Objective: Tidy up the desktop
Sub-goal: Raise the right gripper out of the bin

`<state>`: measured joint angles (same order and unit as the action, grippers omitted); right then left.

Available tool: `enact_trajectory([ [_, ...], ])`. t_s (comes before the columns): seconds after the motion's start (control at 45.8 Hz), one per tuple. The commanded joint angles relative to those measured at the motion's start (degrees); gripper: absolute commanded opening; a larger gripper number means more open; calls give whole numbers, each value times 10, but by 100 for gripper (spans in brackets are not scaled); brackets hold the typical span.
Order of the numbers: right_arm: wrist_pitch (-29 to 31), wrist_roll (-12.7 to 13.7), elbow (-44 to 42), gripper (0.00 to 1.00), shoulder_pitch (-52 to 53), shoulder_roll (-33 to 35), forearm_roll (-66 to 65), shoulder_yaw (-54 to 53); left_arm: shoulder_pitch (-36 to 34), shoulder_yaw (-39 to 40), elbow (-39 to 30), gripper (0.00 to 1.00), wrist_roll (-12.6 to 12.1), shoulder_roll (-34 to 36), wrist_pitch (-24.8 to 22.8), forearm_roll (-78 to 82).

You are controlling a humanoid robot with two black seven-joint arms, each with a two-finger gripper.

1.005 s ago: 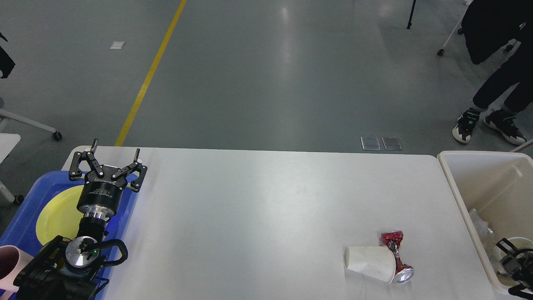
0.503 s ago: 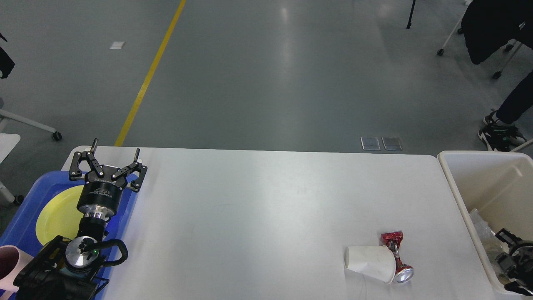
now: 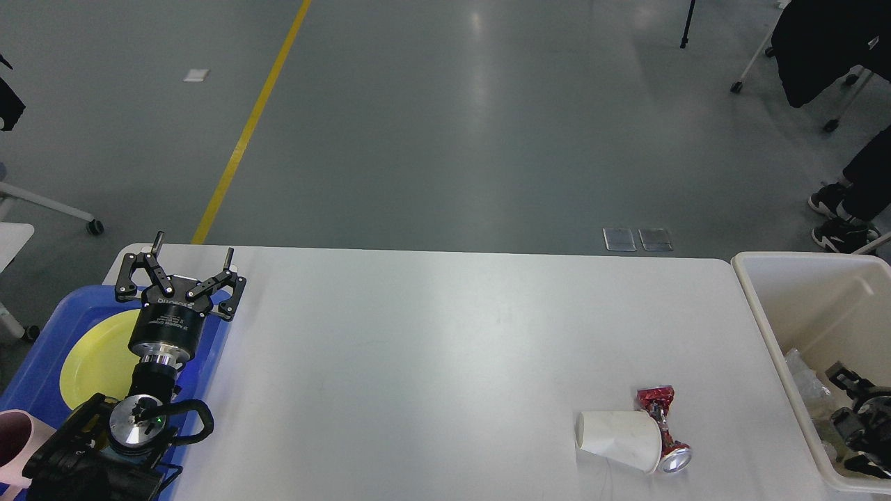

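The white desktop point(image 3: 445, 334) fills the lower half of the head view. A white paper cup point(image 3: 618, 440) lies on its side near the front right. A crushed red can point(image 3: 665, 426) lies against the cup's right side. My left gripper point(image 3: 194, 246) is open and empty, held over the far end of the blue tray point(image 3: 35, 369) at the left edge. My right gripper point(image 3: 857, 416) is low inside the cream bin point(image 3: 779, 327) at the right. It looks dark and small, and its fingers cannot be told apart.
A yellow plate point(image 3: 90, 355) lies in the blue tray, and a pink cup point(image 3: 12, 438) stands at the tray's near end. Crumpled clear wrapping point(image 3: 804, 383) lies in the bin. A person's feet point(image 3: 839, 216) are on the floor at the far right.
My right gripper has shifted a little up inside the bin, and the white round thing beside it no longer shows. The person at the far right stepped rightwards. The left arm stayed still.
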<state>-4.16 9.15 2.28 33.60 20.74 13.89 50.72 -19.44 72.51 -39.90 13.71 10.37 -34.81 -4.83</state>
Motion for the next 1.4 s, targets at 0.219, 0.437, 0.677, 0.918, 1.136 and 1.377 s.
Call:
enact_trajectory([
  [0.219, 167, 1, 91, 100, 145, 56, -1, 61, -1, 0, 0, 96, 0, 0, 0, 0],
  [0.437, 207, 3, 334, 100, 376, 105, -61, 169, -1, 0, 0, 96, 0, 0, 0, 0],
  [0.677, 333, 4, 548, 100, 667, 44, -95, 289, 0, 0, 0, 96, 0, 0, 0, 0],
  [0.918, 488, 4, 692, 100, 878, 21, -93, 273, 0, 0, 0, 96, 0, 0, 0, 0],
  [1.136, 501, 4, 845, 100, 1030, -29, -86, 265, 0, 0, 0, 96, 0, 0, 0, 0],
  [1.377, 495, 4, 908, 100, 1096, -43, -65, 229, 0, 0, 0, 96, 0, 0, 0, 0],
])
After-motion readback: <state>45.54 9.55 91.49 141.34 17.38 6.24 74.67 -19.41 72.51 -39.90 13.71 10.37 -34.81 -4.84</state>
